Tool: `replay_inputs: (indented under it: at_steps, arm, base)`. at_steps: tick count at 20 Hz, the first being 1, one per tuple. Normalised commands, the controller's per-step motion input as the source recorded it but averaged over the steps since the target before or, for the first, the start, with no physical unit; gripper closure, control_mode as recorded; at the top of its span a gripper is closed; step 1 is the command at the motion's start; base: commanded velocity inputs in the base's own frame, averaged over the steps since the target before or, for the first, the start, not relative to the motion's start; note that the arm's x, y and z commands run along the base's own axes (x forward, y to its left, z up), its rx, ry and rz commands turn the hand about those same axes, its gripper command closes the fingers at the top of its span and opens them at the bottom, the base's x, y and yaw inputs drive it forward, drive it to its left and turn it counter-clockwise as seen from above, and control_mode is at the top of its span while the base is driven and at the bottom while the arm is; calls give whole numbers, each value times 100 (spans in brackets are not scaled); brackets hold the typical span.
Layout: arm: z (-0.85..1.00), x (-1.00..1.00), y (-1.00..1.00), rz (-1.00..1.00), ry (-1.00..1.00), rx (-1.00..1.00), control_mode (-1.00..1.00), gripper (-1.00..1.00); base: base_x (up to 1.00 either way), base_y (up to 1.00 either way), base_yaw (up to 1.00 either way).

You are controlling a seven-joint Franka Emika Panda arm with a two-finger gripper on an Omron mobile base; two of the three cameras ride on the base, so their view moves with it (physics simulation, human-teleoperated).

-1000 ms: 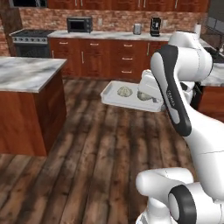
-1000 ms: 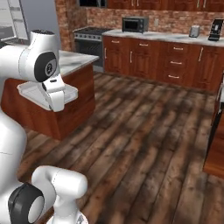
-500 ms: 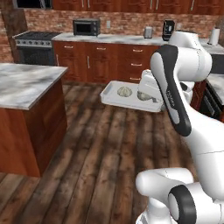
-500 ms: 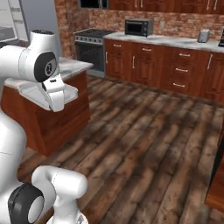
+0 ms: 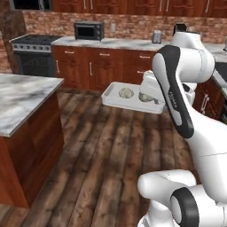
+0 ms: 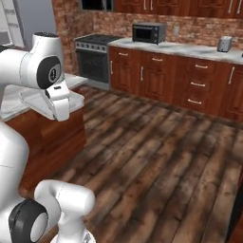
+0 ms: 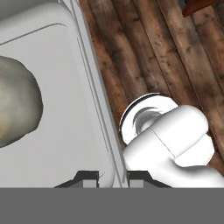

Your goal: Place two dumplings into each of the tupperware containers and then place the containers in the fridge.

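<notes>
Hand (image 7: pixel 112 175) clamped on tupperware container (image 7: pixel 52 87) wall, dumpling (image 7: pixel 15 105) inside at 9 o'clock. Left base view: container (image 5: pixel 113 98) aloft over wood floor (image 5: pixel 111 150), two dumplings (image 5: pixel 126 92) inside. Right base view: container (image 6: pixel 35 100) at 9 o'clock, near marble desk (image 6: pixel 9 110).

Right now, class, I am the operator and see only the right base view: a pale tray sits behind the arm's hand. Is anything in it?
Observer: Yes. The left base view shows two dumplings lying in the tupperware container.
Operator: Is the tray gripped?
Observer: The hand view shows the gripper shut on the container's side wall.
Operator: What lies under it?
Observer: In the hand view, wooden floor shows just past the container's edge.
</notes>
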Motion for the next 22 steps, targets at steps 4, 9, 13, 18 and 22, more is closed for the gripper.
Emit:
replay_inputs:
  at_steps: [4, 9, 13, 18, 22]
  arm:
    - [0, 0, 0, 0, 0, 0, 100, 100]
    - [0, 0, 0, 0, 0, 0, 100, 100]
    - [0, 0, 0, 0, 0, 0, 100, 100]
    - [0, 0, 0, 0, 0, 0, 100, 100]
    - [0, 0, 0, 0, 0, 0, 100, 100]
  base:
    - [100, -9, 6]
    - [100, 0, 10]
    - [100, -8, 22]
    - [100, -8, 32]
    - [100, -23, 42]
